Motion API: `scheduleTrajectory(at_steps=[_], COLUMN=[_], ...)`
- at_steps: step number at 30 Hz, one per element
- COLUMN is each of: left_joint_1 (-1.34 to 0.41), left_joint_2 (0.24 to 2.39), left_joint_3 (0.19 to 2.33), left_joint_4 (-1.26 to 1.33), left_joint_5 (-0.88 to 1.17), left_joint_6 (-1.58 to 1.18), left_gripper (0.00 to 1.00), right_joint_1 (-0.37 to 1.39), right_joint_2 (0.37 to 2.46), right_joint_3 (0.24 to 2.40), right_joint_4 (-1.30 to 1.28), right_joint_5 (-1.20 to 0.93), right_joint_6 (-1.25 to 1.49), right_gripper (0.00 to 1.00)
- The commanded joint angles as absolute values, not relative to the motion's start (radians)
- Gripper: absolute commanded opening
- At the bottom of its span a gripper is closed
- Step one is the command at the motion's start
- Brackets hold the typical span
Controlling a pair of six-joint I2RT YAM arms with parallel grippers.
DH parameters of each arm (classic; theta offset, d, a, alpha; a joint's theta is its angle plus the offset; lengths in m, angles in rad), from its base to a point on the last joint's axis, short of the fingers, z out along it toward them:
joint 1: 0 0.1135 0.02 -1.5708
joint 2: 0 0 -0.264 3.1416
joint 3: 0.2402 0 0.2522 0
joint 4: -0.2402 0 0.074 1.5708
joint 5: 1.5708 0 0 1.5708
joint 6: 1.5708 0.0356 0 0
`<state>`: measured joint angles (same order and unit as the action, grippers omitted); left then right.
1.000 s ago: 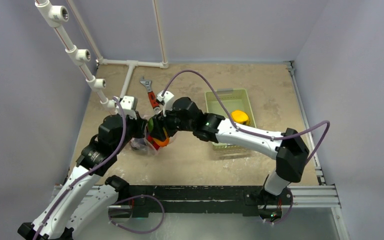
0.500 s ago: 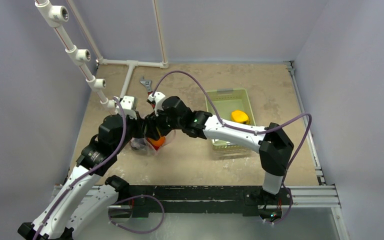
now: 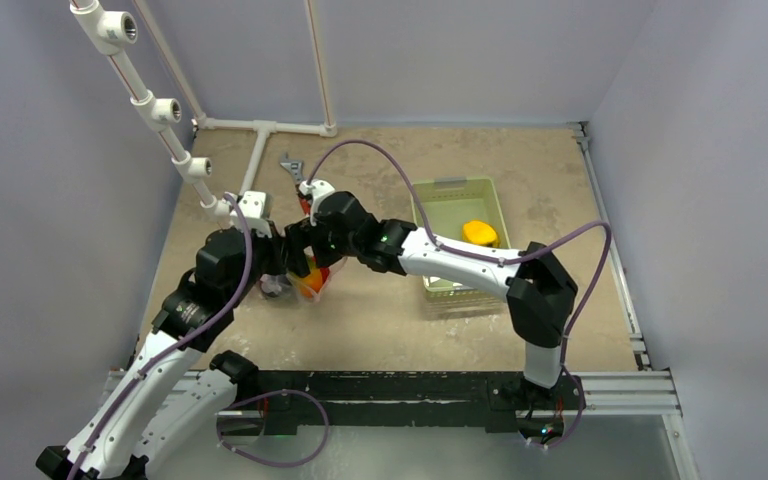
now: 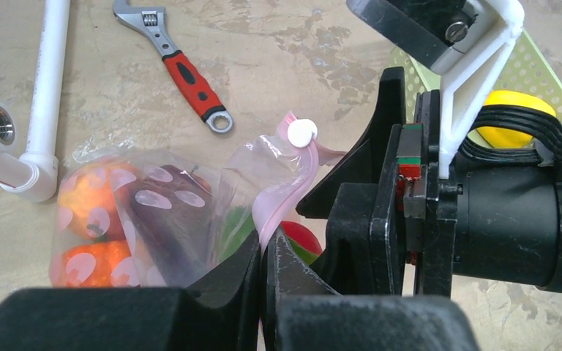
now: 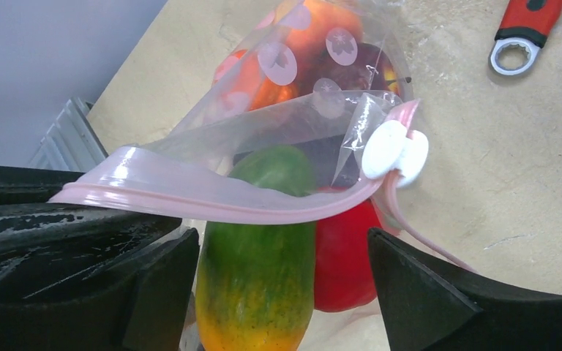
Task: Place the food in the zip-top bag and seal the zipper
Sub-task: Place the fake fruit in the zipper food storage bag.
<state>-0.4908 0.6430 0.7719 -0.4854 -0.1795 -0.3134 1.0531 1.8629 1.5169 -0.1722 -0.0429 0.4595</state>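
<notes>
Only the right wrist view looks into the mouth of the zip-top bag [image 5: 315, 88]. A green-and-orange toy fruit [image 5: 263, 248] and a red tomato [image 5: 344, 256] sit there under the pink zipper [image 5: 212, 201], with orange pieces and a dark one deeper inside. The right fingers [image 5: 424, 292] stand wide apart on either side of those two pieces and grip nothing.

The left wrist view shows the left fingers [image 4: 234, 285] pressed together on the zipper strip, holding the bag's mouth edge up. A round white slider [image 4: 301, 132] sits on the strip above them. This view also catches a yellow pepper [image 4: 512, 121] in the pale green mesh basket [image 4: 541, 69], past the right arm from the bag.

In the top view the two wrists hide most of the bag. Both arms are bent at the elbow and reach inward, meeting over it.

The bag is clear, crinkly film printed with white blossoms. A red-handled wrench [image 4: 186, 69] lies on the mottled tan desk [image 3: 390, 320] just beyond the bag, and a white plastic pipe [image 4: 53, 58] lies beside the bag.
</notes>
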Motion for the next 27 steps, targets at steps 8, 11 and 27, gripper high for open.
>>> scheduleTrajectory(at_steps=[8,11,27], left_joint_1=[-0.491,-0.491,-0.491], left_joint_2=[0.644,0.647,0.649], left_joint_3=[0.774,0.775,0.775], left_joint_4=[-0.443,-0.444,-0.445], left_joint_5=[-0.16,-0.161,-0.164], left_joint_6=[-0.316,-0.316,-0.318], left_gripper=[0.0,0.0,0.0], right_joint_1=[1.054,1.053,1.053], right_joint_2=[1.667,1.61,1.421], right_joint_3=[1.496,1.455,1.156], right_joint_4=[-0.163,-0.199,-0.248], right_joint_5=[0.067,0.081,0.17], right_joint_6=[0.55,0.587,0.858], right_gripper=[0.91,0.91,0.83])
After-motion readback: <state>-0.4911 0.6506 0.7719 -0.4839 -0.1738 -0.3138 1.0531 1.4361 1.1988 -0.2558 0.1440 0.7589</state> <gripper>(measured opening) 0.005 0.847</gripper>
